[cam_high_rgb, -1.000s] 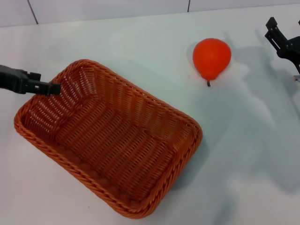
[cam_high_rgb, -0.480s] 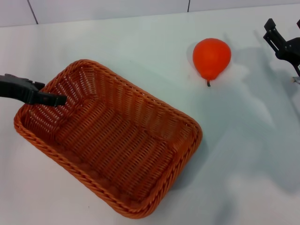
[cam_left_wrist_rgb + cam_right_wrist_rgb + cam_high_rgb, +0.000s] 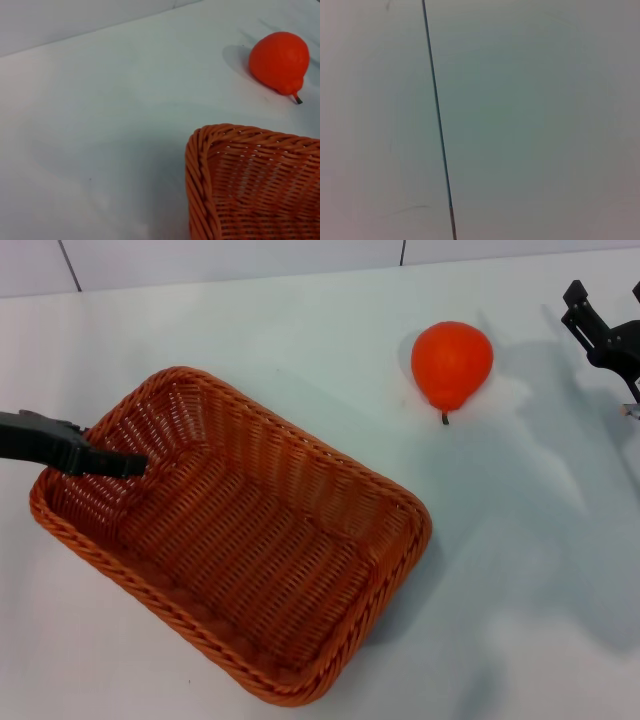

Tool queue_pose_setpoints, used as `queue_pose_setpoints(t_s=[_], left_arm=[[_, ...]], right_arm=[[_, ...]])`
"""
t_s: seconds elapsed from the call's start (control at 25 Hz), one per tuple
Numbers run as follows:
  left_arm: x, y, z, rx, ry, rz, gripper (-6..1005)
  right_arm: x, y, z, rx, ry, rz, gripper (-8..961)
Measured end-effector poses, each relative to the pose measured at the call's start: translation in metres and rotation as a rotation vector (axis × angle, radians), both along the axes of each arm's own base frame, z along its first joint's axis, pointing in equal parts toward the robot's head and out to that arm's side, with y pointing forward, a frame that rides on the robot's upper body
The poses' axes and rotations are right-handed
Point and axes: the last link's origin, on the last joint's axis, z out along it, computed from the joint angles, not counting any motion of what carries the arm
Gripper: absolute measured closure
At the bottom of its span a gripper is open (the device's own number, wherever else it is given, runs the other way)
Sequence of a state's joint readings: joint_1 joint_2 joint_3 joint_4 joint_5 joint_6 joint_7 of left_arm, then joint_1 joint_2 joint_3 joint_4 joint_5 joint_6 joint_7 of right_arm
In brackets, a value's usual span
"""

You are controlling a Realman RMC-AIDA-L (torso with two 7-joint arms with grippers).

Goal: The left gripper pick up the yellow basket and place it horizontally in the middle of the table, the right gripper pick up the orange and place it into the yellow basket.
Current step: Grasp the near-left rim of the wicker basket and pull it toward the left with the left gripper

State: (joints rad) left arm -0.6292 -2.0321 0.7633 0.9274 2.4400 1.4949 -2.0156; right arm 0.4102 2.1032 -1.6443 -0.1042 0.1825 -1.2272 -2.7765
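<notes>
The orange-brown wicker basket (image 3: 150,592) lies diagonally on the white table (image 3: 300,330), left of centre. Its corner also shows in the left wrist view (image 3: 200,170). My left gripper (image 3: 120,464) reaches in from the left, with its black tip over the basket's left end, just inside the rim. The orange (image 3: 452,362) lies on the table behind and to the right of the basket, stem toward me. It also shows in the left wrist view (image 3: 279,60). My right gripper (image 3: 598,328) hovers at the far right edge, to the right of the orange and apart from it.
A pale wall with dark seams (image 3: 68,265) runs along the table's back edge. The right wrist view shows only a pale surface with a thin dark line (image 3: 437,120). Bare tabletop lies between the basket and the orange.
My left gripper has moved toward me and lower, its tip going further inside the basket's left end. The basket, the orange and my right gripper have stayed put.
</notes>
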Motion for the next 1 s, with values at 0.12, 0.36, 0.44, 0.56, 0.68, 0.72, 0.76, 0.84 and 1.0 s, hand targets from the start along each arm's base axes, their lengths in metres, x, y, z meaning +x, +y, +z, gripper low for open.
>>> queue_pose_setpoints(t_s=[0.12, 0.36, 0.44, 0.56, 0.68, 0.72, 0.76, 0.84, 1.0], left_arm=[[-0.0009, 0.0001, 0.0003, 0.008, 0.002, 0.001, 198], [-0.0021, -0.0007, 0.0037, 0.034, 0.013, -0.005, 241], [-0.0025, -0.0013, 0.0047, 0.04, 0.017, -0.008, 311], [-0.0032, -0.0017, 0.0049, 0.044, 0.019, -0.008, 416], [-0.0036, -0.0021, 0.0039, 0.038, 0.027, -0.009, 561], [-0.0036, -0.0022, 0.0032, 0.035, 0.031, -0.01, 610], [-0.0034, -0.0023, 0.0025, 0.032, 0.035, -0.012, 658], [-0.0027, -0.002, 0.0013, 0.025, 0.042, -0.016, 783], [-0.002, -0.0014, 0.0003, 0.024, 0.048, -0.016, 846]], right_arm=[[0.0001, 0.0, 0.0, 0.0, 0.0, 0.0, 8], [0.0, -0.0003, 0.0002, 0.001, 0.002, 0.001, 8], [-0.0003, -0.0001, 0.0003, 0.002, 0.002, 0.002, 8], [-0.001, 0.0005, 0.0005, 0.003, 0.003, 0.005, 8], [-0.001, 0.0005, 0.0005, 0.002, 0.01, 0.004, 8], [-0.001, 0.0005, 0.0006, 0.001, 0.014, 0.004, 8], [-0.0009, 0.0005, 0.0006, 0.001, 0.017, 0.004, 8], [-0.0003, 0.0002, 0.0008, -0.001, 0.022, 0.002, 8], [-0.0003, 0.0, 0.001, -0.001, 0.024, 0.003, 8]])
